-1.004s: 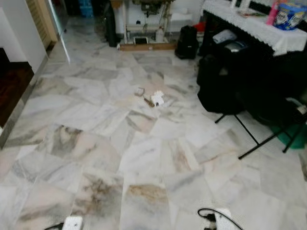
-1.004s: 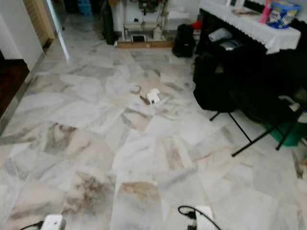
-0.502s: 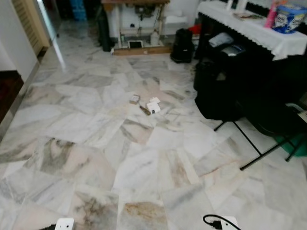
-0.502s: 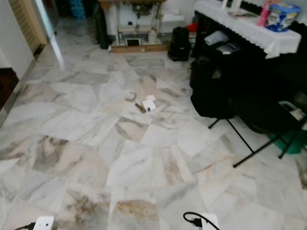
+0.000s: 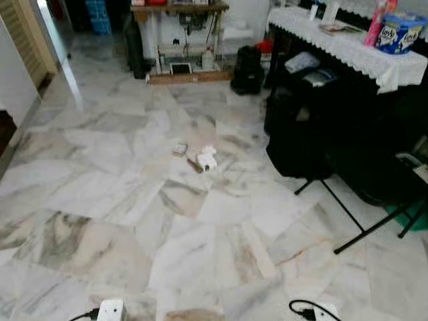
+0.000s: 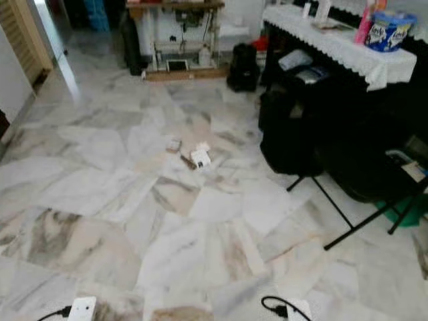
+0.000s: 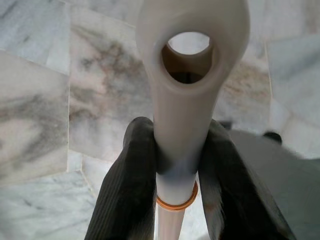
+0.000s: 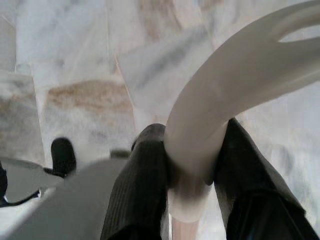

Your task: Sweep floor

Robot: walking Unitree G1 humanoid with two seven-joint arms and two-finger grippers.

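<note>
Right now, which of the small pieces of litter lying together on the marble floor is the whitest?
The crumpled white piece, on the side of the cluster nearest the black bags. The flat greyish square piece lies on the far side, and a thin dark brown piece between them.

My left gripper (image 7: pixel 175 170) clamped on a white handle (image 7: pixel 187 95), fingers either side, my right gripper (image 8: pixel 192 175) likewise pinching a curved white handle (image 8: pixel 225 100) between its fingers
</note>
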